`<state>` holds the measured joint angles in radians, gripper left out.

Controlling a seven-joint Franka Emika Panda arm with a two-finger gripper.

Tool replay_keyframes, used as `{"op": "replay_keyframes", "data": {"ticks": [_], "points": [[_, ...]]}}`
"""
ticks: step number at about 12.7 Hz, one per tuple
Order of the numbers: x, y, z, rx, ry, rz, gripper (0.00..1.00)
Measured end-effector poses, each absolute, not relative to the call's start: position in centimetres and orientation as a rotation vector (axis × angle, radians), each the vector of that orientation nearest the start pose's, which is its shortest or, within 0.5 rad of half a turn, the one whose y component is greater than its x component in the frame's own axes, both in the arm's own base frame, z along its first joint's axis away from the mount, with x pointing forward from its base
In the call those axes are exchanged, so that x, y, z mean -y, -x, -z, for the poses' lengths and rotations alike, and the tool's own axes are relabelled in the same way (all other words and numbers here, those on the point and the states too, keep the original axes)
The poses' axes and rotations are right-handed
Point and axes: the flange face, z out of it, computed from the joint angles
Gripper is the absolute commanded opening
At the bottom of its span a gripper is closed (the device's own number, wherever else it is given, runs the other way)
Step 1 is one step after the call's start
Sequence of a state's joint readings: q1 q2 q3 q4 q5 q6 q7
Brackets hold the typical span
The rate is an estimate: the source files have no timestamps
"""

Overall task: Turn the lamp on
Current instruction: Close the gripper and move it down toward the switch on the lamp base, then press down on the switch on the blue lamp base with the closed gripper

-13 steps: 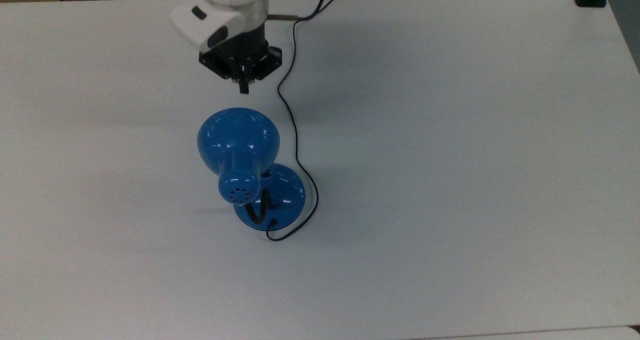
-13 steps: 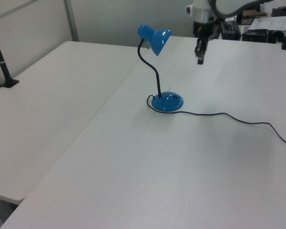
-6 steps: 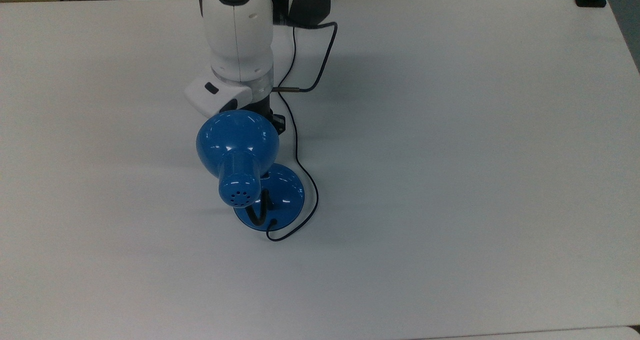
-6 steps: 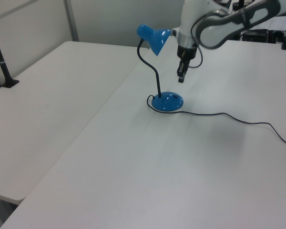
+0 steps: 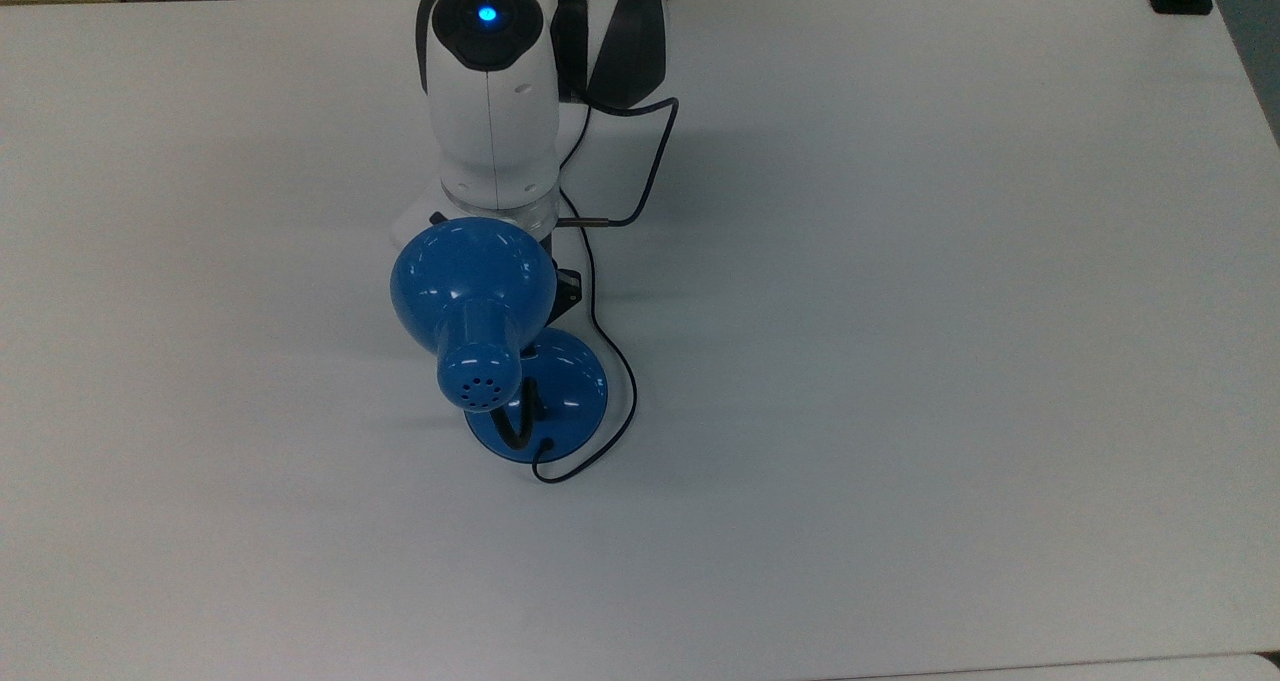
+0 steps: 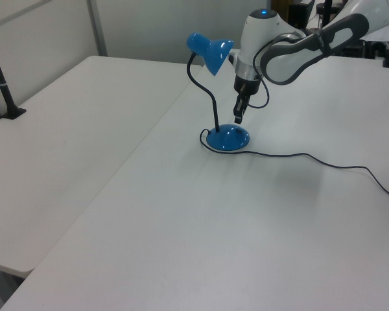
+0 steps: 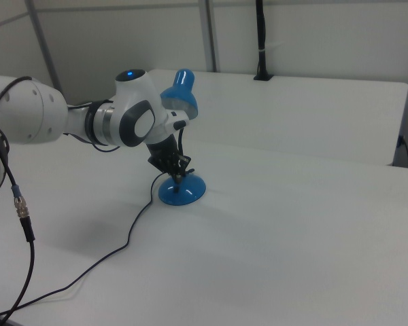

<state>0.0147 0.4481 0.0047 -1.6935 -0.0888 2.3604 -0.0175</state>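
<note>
The tool [image 6: 237,116] is held pointing down just above the round blue base [image 6: 227,138] of the lamp [image 5: 471,296]; its fingers are closed. The lamp is stood near the middle of the white worktop [image 5: 900,361], its thin black cord [image 6: 324,162] trailed across the surface.

Lamp [image 5: 472,286] seen glossy blue, gooseneck and cord [image 5: 592,291] black; arm [image 5: 490,111] white and grey; table [image 5: 900,311] white.

White table [image 5: 950,361], second table [image 6: 58,129], black post [image 7: 261,41]
</note>
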Motion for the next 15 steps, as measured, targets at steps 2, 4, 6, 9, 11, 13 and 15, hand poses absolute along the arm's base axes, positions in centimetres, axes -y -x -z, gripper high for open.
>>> {"op": "replay_keyframes", "data": {"ticks": [2,4,6,9,11,13,15], "points": [[-1.5,-68.8,-35.8,0.154,3.184,0.35,0.0],[-1.9,-68.8,-35.4,0.165,3.182,0.34,0.0],[-2.6,-68.8,-34.9,0.18,3.179,0.328,0.0],[-3.0,-68.8,-34.7,0.191,3.178,0.327,0.0],[-3.0,-68.9,-34.8,0.191,3.176,0.339,0.0],[-3.0,-68.9,-34.8,0.191,3.176,0.341,0.0],[-3.0,-68.9,-34.7,0.191,3.176,0.336,0.0]]}}
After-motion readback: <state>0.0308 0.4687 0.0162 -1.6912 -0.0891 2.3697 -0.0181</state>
